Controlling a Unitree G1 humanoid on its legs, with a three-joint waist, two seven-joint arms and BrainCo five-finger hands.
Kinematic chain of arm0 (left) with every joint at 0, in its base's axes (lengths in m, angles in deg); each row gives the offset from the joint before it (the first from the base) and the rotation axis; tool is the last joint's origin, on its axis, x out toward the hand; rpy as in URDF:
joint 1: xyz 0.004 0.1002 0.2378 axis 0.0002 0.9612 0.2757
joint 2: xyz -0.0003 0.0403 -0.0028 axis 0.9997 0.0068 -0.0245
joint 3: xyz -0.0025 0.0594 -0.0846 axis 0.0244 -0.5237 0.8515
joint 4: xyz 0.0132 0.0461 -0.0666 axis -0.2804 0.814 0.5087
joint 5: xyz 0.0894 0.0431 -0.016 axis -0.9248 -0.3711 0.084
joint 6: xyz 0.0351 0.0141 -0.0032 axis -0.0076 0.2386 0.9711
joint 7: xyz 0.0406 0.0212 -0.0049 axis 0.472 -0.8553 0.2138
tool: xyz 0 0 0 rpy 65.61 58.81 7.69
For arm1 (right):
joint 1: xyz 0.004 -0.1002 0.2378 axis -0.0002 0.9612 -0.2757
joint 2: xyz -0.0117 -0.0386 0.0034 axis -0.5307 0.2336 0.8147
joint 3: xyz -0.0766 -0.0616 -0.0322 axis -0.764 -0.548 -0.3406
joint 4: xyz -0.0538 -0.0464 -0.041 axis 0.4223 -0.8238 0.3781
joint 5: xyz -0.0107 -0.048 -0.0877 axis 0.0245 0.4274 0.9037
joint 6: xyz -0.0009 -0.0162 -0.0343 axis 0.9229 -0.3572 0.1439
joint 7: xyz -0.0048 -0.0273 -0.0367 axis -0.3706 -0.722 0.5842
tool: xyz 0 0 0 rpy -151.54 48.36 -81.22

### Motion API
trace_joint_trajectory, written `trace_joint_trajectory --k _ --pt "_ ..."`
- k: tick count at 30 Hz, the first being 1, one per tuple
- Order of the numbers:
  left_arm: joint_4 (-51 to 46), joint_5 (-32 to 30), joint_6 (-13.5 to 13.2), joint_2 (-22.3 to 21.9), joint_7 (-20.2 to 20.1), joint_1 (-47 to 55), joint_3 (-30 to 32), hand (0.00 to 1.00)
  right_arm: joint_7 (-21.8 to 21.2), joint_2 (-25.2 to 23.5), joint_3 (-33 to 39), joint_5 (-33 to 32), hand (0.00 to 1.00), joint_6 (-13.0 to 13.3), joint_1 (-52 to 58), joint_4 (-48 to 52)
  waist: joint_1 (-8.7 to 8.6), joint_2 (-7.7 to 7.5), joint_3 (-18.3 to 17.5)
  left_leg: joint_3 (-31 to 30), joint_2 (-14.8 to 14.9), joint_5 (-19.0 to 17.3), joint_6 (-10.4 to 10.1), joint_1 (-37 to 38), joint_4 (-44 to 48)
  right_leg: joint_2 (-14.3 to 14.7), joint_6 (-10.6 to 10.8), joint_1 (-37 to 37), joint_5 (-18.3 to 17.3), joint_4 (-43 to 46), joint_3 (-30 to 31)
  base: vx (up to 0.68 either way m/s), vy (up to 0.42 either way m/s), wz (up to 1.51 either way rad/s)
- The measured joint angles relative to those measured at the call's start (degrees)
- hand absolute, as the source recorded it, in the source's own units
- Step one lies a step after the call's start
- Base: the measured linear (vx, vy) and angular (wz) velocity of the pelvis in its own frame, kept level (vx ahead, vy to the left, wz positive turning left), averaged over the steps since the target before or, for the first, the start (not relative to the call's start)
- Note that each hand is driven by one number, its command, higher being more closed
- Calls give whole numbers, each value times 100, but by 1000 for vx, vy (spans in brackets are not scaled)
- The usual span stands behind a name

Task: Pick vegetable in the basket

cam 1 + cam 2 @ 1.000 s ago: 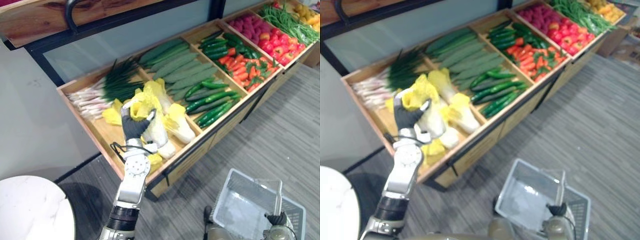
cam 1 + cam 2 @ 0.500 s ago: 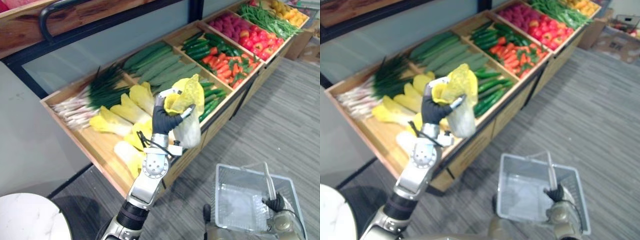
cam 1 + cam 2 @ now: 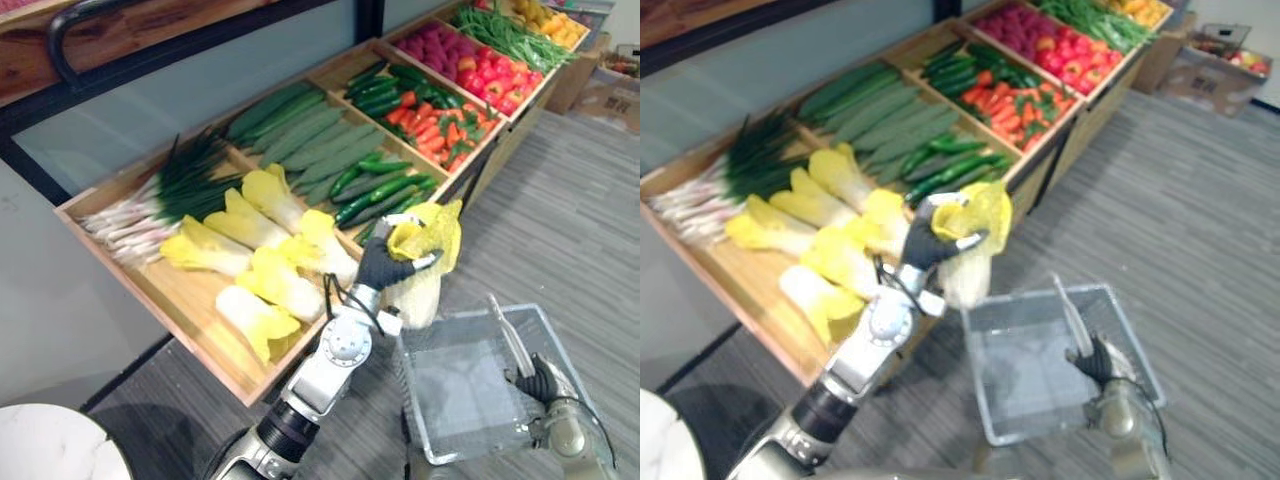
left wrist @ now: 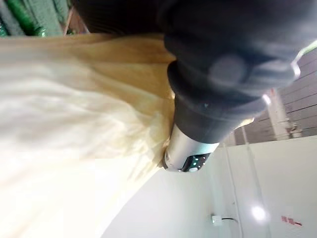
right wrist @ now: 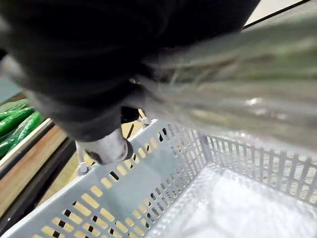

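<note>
Beside the basket [image 3: 460,328], apparently, left hand [image 3: 385,268] has brought cabbage [image 3: 430,235].

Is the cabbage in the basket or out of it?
Out. The left hand grips the cabbage in the air near the basket's rim; the basket's floor is bare.

I count one cabbage [image 3: 428,248] clutched in my left hand [image 3: 385,268] and one grey basket [image 3: 460,390] hanging by its handle from my right hand [image 3: 540,385]. In the wooden crate [image 3: 190,310] I make out six more cabbages [image 3: 285,285] beside one heap of spring onions [image 3: 160,195].
</note>
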Motion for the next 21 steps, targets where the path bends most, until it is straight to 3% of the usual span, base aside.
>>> trace_joint_trajectory --k 3,11,15,21 --pt "265 -58 3 -24 -39 -87 -111 100 -113 12 -5 -55 100 53 91 321 -92 -9 3 -3 -5 -25 7 -2 1 -3 21 -1 15 -1 12 0 0 0" --pt "1165 -529 8 -224 -32 -228 -283 100 -190 107 -26 -470 100 260 419 1099 -145 -43 8 6 -49 -113 17 0 5 11 37 -95 25 8 152 18 7 -9" --pt "1565 -692 12 -239 48 -235 -299 100 -290 154 -29 -516 100 371 561 1450 -262 -119 13 6 -57 -147 24 7 23 10 37 -96 25 7 190 2 1 -1" --pt "2042 -803 91 -395 68 -242 -426 100 -291 171 -29 -724 100 373 671 1624 -297 -207 20 18 -60 -220 43 -12 111 7 43 -123 29 10 243 -9 -6 -5"
